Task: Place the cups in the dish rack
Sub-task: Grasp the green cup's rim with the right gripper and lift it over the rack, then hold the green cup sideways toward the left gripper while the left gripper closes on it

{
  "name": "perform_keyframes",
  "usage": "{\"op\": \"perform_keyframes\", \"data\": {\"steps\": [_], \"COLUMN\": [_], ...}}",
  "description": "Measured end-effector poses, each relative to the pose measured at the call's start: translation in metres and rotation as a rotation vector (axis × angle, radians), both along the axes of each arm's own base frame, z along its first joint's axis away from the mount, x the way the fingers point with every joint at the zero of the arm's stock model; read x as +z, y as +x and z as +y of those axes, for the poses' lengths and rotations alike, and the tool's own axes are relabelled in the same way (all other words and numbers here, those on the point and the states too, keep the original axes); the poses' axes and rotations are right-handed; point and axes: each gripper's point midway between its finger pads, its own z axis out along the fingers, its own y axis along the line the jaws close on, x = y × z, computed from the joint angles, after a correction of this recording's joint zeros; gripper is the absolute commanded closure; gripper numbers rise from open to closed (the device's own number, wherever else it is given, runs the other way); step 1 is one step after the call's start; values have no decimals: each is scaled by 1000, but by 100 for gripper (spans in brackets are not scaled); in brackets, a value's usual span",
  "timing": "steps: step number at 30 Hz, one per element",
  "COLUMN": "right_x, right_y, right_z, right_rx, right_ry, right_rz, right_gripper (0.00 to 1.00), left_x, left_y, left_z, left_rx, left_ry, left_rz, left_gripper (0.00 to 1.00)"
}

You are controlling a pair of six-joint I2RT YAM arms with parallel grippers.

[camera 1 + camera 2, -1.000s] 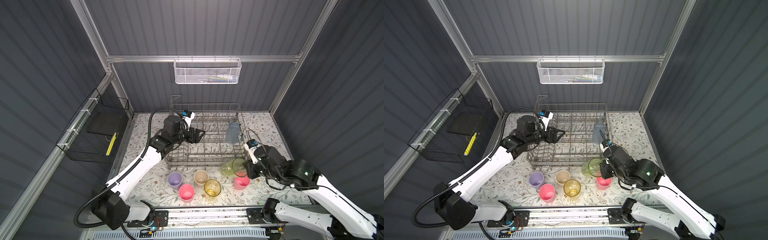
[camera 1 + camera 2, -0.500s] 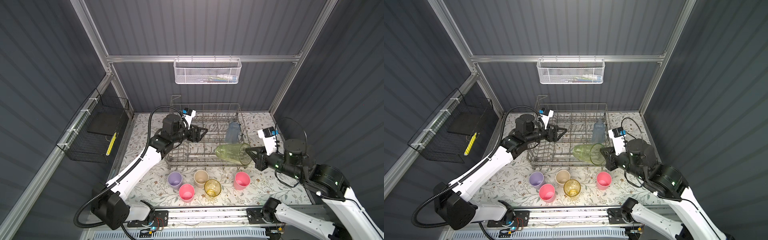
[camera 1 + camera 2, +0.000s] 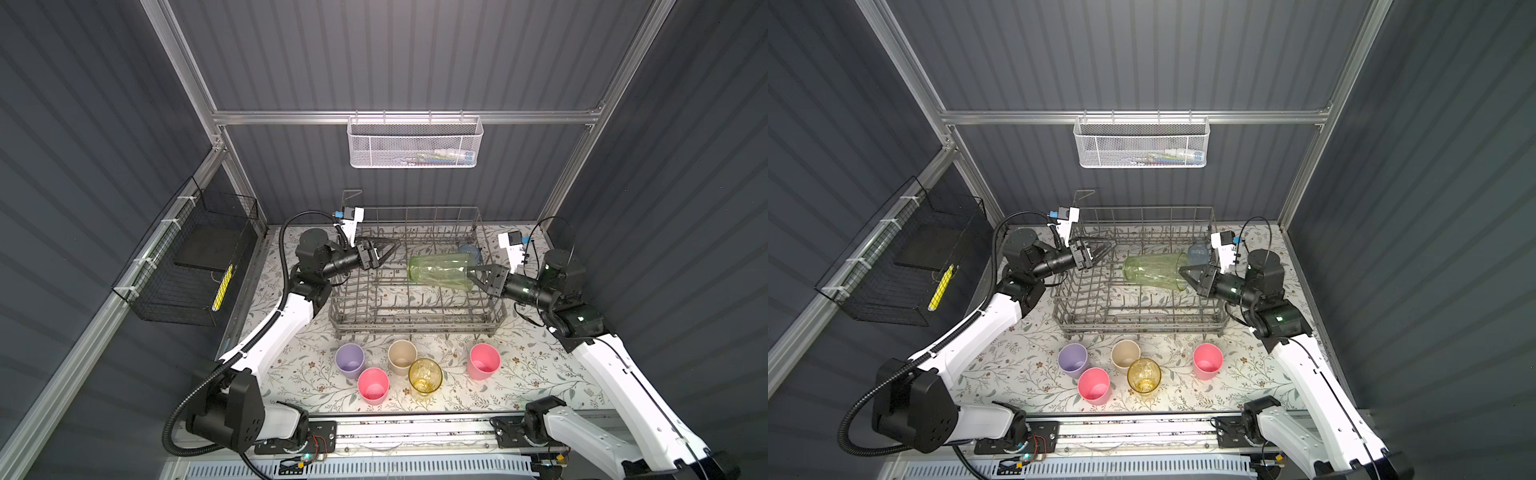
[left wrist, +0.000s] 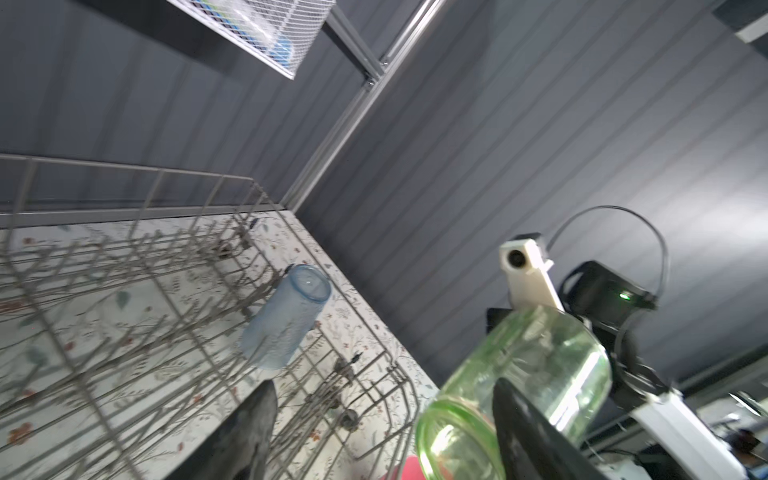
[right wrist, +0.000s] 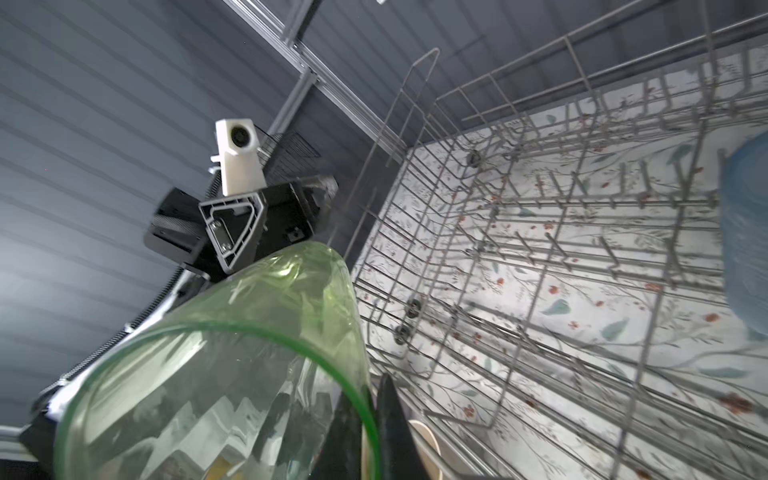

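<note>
The see-through green cup [image 3: 439, 271] [image 3: 1152, 271] hangs on its side over the grey dish rack [image 3: 415, 321] [image 3: 1142, 321]. My right gripper [image 3: 470, 275] [image 3: 1182, 273] [image 5: 370, 419] is shut on the cup's rim [image 5: 216, 374], one finger inside and one outside. My left gripper [image 3: 388, 251] [image 3: 1105, 250] [image 4: 386, 428] stands open over the rack's left side, facing the cup's base [image 4: 519, 386] with a small gap. A grey-blue cup [image 3: 469, 251] [image 4: 286, 316] sits upside down in the rack's far right. In front of the rack stand lilac [image 3: 350, 359], beige [image 3: 402, 355], amber [image 3: 424, 374] and two pink [image 3: 373, 384] [image 3: 484, 360] cups.
A white mesh basket [image 3: 415, 143] hangs on the back wall above the rack. A black wire basket [image 3: 187, 266] is fixed to the left wall. The rack's upright tines [image 5: 540, 291] fill its floor. The floral mat [image 3: 540, 374] lies under everything.
My right arm has lifted the green cup off the mat, swung it up over the rack and tipped it on its side. My left gripper has shifted slightly above the rack's left side.
</note>
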Motion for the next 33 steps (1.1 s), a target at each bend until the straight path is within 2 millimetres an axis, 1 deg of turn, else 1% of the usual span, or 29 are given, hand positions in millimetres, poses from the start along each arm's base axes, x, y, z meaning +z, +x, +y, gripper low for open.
{"op": "perform_keyframes", "data": {"steps": [3,6,14,17,23,28,33], "right_x": [6,10,11,11,6,6,4], "right_y": [8,13,23,25,32,34,34], "right_z": [3,7,14,15,19,21,20], "right_rx": [31,62,110,122,142,158,153], "right_ry": [69,107,153,160,174,185,187], "right_rz": [5,7,21,17,40,37,37], "right_gripper": [100,100,100,100,100,100,100], "left_x": [4,3,8,8,4,8,4], "left_y": [-4,-7,-17,-19,-20,-21,-20], "left_z": [-6,-10,-14,-14,-13,-12,-10], "left_rx": [-67,-119,-201,-210,-212,-210,-192], "left_ry": [-36,-55,-82,-90,-95,-116,-134], "left_rz": [-6,-1,-5,-10,9,-4,3], "left_gripper": [17,17,15,15,14,13,13]}}
